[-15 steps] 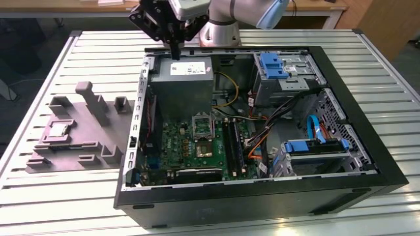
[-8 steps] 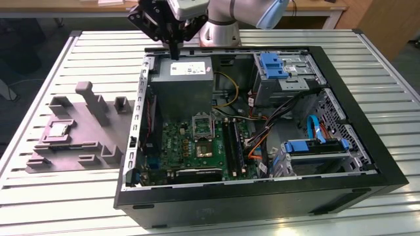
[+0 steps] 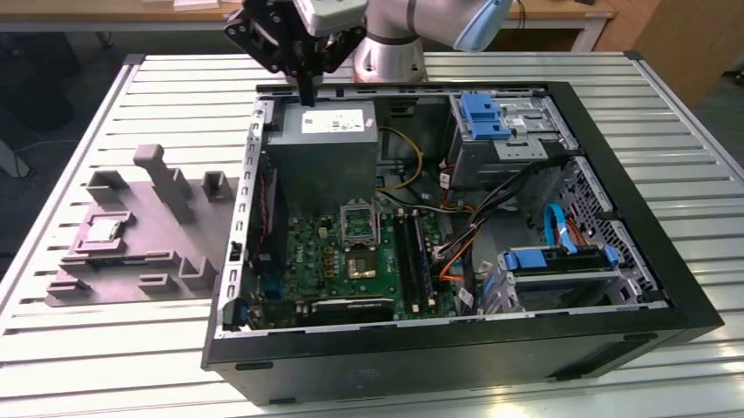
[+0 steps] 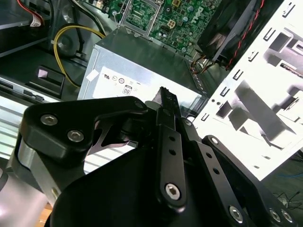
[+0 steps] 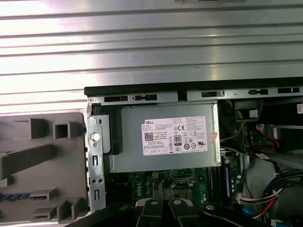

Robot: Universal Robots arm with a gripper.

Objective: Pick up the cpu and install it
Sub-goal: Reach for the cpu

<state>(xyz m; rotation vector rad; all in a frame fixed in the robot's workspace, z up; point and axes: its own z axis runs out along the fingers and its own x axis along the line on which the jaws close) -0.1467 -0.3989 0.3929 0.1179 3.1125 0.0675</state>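
Observation:
The cpu (image 3: 104, 229) is a small pale square chip lying flat in a recess of the grey plastic fixture (image 3: 152, 252), at the exterior view's left of the open computer case (image 3: 465, 348). My gripper (image 3: 308, 97) hangs shut and empty over the back edge of the case, above the grey power supply (image 3: 323, 148), well away from the cpu. In both wrist views the black fingers (image 4: 168, 101) (image 5: 151, 208) lie pressed together with nothing between them. The metal-framed socket (image 3: 361, 222) sits on the green motherboard (image 3: 348, 261) below the power supply.
Cables (image 3: 465, 235), blue drive brackets (image 3: 486, 117) and a drive cage (image 3: 558, 266) crowd the case's right half. Memory slots (image 3: 416, 257) run beside the socket. The fixture has tall upright posts (image 3: 163, 178). The slatted metal table (image 3: 117, 366) lies around everything.

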